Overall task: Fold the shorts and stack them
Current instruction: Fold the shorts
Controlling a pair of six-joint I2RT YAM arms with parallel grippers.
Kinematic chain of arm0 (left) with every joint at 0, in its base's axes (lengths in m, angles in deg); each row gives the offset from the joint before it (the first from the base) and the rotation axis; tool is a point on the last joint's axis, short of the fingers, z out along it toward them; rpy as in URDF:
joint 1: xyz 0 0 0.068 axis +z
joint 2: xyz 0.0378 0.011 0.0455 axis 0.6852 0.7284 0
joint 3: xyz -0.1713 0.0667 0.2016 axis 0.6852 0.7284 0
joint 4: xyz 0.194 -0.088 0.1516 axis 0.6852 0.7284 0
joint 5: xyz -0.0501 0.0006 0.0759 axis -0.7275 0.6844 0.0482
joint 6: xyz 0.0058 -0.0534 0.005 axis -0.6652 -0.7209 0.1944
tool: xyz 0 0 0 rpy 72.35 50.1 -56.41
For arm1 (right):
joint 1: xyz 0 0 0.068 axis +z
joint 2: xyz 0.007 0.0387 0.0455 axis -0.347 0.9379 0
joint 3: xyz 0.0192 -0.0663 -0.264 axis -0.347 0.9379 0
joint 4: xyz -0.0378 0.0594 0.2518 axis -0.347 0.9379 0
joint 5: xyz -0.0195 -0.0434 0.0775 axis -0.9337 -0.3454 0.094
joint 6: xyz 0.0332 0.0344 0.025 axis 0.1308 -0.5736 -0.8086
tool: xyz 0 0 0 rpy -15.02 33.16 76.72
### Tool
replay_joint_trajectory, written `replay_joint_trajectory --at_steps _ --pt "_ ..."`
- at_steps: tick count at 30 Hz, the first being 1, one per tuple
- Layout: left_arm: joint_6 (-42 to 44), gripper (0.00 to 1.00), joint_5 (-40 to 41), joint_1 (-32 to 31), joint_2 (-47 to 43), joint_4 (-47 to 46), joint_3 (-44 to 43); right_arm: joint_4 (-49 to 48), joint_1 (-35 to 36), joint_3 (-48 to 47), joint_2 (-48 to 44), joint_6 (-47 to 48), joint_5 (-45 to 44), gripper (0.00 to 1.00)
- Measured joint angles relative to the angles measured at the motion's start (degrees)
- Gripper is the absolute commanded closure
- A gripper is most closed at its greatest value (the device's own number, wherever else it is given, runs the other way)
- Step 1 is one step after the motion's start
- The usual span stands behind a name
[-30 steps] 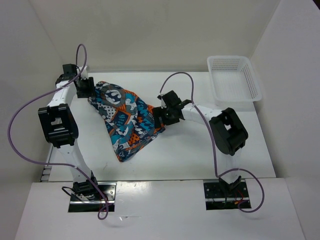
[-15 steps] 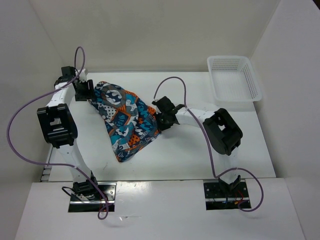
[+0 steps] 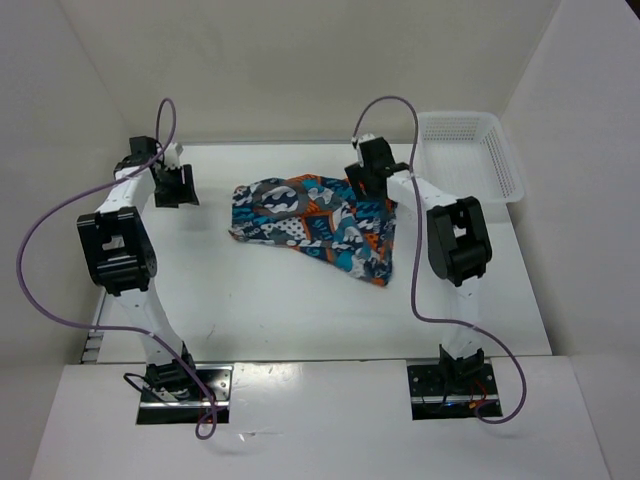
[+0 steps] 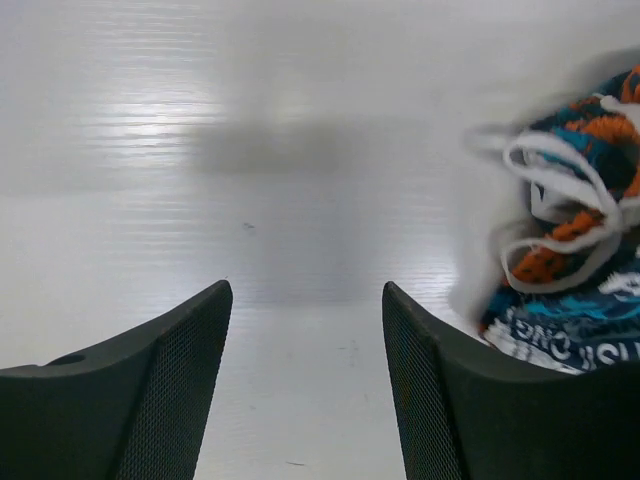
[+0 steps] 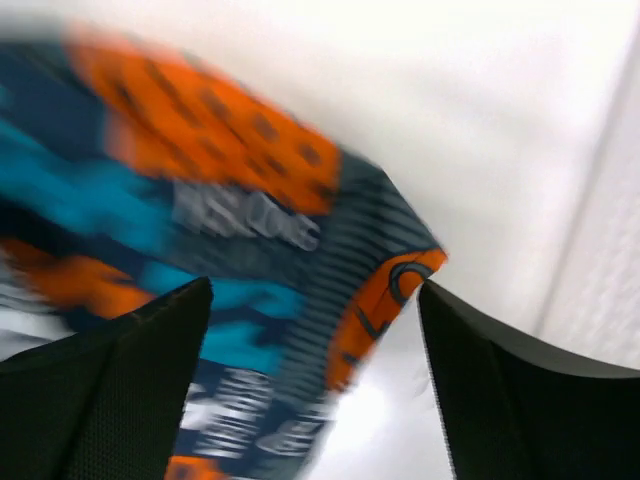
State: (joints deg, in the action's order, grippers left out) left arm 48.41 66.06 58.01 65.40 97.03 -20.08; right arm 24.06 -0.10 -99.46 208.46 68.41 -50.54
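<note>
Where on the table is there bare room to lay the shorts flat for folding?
Bare: the wide near strip between the shorts and the table edge, and the patch between the left gripper and the shorts. Crowded: the far right, where the right gripper, shorts and basket sit close.

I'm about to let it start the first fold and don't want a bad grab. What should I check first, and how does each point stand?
1. Left gripper open and empty: ok, only table between the jaws.
2. Right gripper open: ok, jaws wide apart over the shorts.
3. Shorts spread flat: not ok, rumpled.
4. Shorts apart from the basket: ok.
5. Drawstring tucked in: not ok, loose white loops at the edge.
6. Right wrist view sharp: not ok, blurred.
</note>
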Motion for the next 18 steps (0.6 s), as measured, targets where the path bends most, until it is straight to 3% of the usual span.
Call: replay_joint_trajectory --at_steps 3,7,11,18 --pt "0.0 0.29 -0.39 -2.49 -0.11 -0.15 0.7 -0.83 1.36 -8.02 1.38 2.62 -0.44 0.06" --pt "0.0 0.27 -2.95 -6.88 -0.28 -0.02 2.86 -1.25 5.99 -7.1 -3.23 3.85 0.66 0.04" --pt "0.0 0.24 -6.51 -11.15 -0.28 0.11 5.03 0.15 8.74 4.55 -12.68 4.07 2.6 0.04" --pt "0.0 0.22 -10.1 -16.15 -0.17 0.22 8.22 6.23 7.23 28.39 -31.67 7.17 8.02 0.04"
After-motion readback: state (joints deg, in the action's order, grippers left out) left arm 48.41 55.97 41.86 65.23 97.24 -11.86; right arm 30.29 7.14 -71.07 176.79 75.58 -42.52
